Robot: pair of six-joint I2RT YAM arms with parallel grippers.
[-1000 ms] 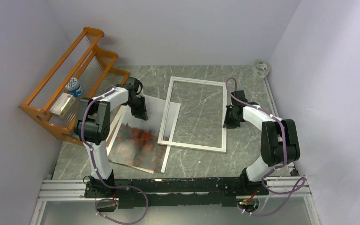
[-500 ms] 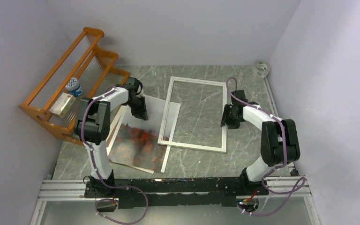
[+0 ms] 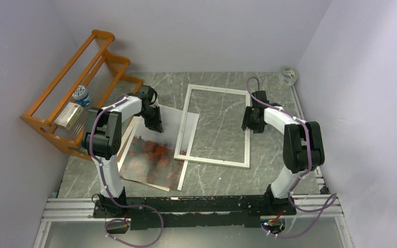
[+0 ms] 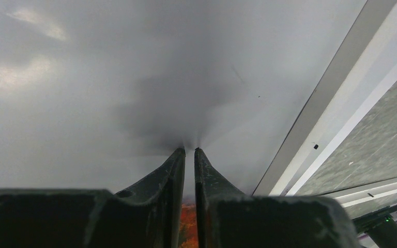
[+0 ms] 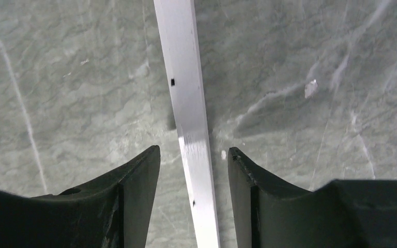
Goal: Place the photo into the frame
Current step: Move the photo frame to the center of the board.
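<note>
Camera overhead: large rectangular photo (image 3: 152,155) of red-orange trees under grey sky lies on the grey marbled bench (image 3: 269,150), overlapping the left rail of the thin white rectangular frame (image 3: 214,159).

Left wrist: the left gripper (image 4: 189,151), nearly closed and empty, is over the photo's grey sheet, which looks floppy and crease-prone, so it is best held at an edge.

Right wrist: the right gripper (image 5: 194,152) stands open astride the frame's stiff rail, holding nothing.

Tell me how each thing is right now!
frame, flat on the table, not filled yet
photo, lying outside it, one corner tucked under its left side
left tool, shut over the photo, holding nothing
right tool, open, one finger on each side of the frame's right rail, not gripping
orange rack, standing at the left, small things inside
tape roll, lying flat in the far right corner
</note>
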